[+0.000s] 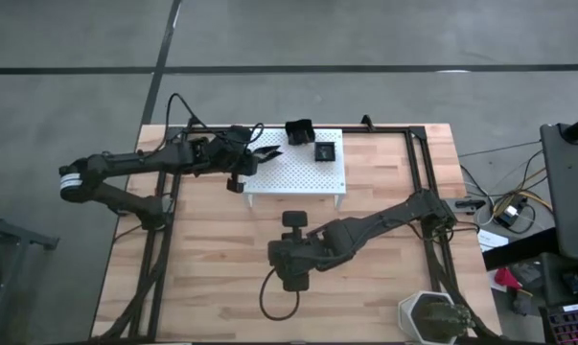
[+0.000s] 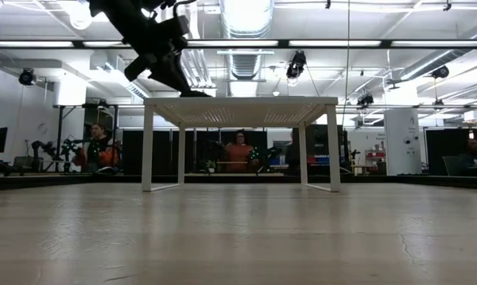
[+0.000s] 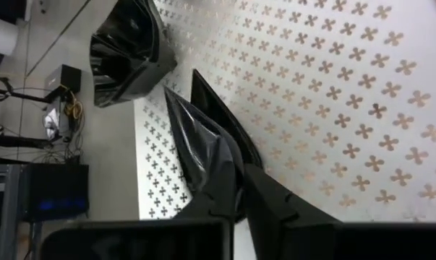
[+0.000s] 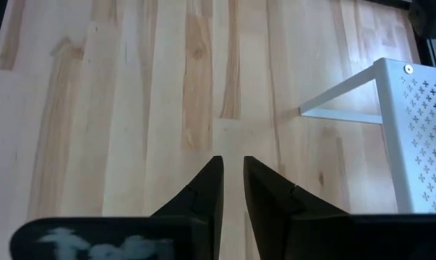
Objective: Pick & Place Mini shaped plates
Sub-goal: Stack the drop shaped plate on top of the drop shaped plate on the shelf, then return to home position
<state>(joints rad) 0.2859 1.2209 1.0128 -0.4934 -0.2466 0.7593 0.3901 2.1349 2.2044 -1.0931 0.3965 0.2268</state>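
The table (image 1: 384, 287) is pale wood planking with a visible grain, framed by dark rails. On its far half stands the stand (image 1: 296, 165), a white rectangular sheet-metal platform punched all over with small cross-shaped holes and raised on four thin legs.

The left arm reaches over the stand's left edge. The left gripper (image 3: 236, 191) is clenched on a plate (image 3: 203, 141), a glossy black pointed dish held on edge and tilted just above the perforated top, its tip toward the stand's right side. The right arm lies across the bare wood in front of the stand; the right gripper (image 4: 232, 184) hovers high over the planks with its dark wedge-shaped fingers nearly closed on nothing, a thin gap between them.

Near the front right corner of the table sits a pot (image 1: 430, 316), grey-green with angled sides.

At the stand's far edge rests a dish (image 1: 299, 131), shiny black with tall raised walls. Just to its right and nearer lies a square (image 1: 324, 151), small, flat and black, on the white top.
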